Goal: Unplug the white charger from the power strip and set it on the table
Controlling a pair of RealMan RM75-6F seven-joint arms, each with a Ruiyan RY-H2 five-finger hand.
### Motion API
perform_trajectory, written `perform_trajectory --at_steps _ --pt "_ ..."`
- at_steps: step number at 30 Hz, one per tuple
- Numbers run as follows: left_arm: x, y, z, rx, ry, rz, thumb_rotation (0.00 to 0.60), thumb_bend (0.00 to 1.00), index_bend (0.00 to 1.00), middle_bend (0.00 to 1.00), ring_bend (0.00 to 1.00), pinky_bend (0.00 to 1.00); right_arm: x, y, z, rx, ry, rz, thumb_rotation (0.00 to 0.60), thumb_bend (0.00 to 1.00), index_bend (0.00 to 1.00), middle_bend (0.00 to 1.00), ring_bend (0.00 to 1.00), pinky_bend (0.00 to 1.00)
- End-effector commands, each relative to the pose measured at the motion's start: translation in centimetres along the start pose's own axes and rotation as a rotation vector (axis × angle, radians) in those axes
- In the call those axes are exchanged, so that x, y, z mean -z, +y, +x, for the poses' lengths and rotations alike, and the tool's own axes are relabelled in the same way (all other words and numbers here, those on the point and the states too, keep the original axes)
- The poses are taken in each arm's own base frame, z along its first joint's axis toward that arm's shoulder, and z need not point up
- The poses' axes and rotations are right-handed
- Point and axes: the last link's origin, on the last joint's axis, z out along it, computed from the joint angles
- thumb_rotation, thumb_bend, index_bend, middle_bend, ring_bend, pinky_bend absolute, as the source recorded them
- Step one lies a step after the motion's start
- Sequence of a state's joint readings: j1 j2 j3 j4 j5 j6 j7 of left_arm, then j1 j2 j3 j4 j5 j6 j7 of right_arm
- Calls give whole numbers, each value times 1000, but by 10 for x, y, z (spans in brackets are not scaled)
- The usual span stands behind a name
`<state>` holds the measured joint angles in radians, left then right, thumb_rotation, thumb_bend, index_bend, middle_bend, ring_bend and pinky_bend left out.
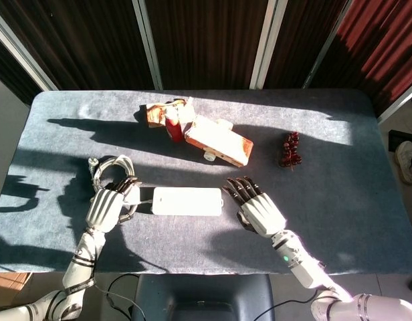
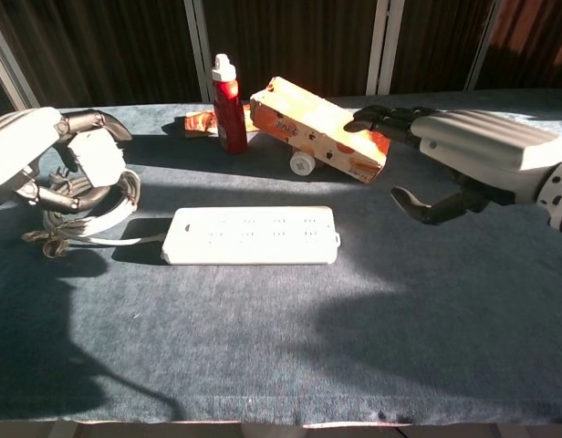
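The white power strip (image 1: pixel 186 200) (image 2: pixel 254 234) lies flat in the middle of the table with nothing plugged into it. My left hand (image 1: pixel 107 207) (image 2: pixel 26 151) is left of the strip, lifted off the table over the coiled cable. Its fingers grip the white charger (image 2: pixel 98 157), which is clear of the strip. My right hand (image 1: pixel 257 208) (image 2: pixel 473 151) hovers to the right of the strip with its fingers spread and nothing in it.
A coiled white cable (image 1: pixel 113 175) (image 2: pixel 91 208) runs into the strip's left end. Behind the strip stand a red bottle (image 1: pixel 173 127) (image 2: pixel 229 105), an orange carton (image 1: pixel 219 140) (image 2: pixel 322 128) and a snack packet (image 1: pixel 156 114). Dark red grapes (image 1: pixel 290 150) lie far right.
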<state>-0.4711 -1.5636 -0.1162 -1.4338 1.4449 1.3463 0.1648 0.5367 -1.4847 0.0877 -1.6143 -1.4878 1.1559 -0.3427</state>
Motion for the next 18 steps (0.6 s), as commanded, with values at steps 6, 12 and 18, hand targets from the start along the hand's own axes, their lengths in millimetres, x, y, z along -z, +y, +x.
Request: perform_trajectory --at_steps 6,12,18 --pt "66 -50 -13 136 -35 117 600 472 294 385 300 147 52 34 35 61 49 -73 600 618 0 67 0 0" --pt "57 -58 -41 150 -106 152 600 465 243 332 252 123 64 42 26 102 -20 -106 600 618 0 66 0 0" --pt "58 -63 -47 122 -152 175 600 418 49 114 69 90 70 54 23 168 -79 -148 600 614 0 36 0 0"
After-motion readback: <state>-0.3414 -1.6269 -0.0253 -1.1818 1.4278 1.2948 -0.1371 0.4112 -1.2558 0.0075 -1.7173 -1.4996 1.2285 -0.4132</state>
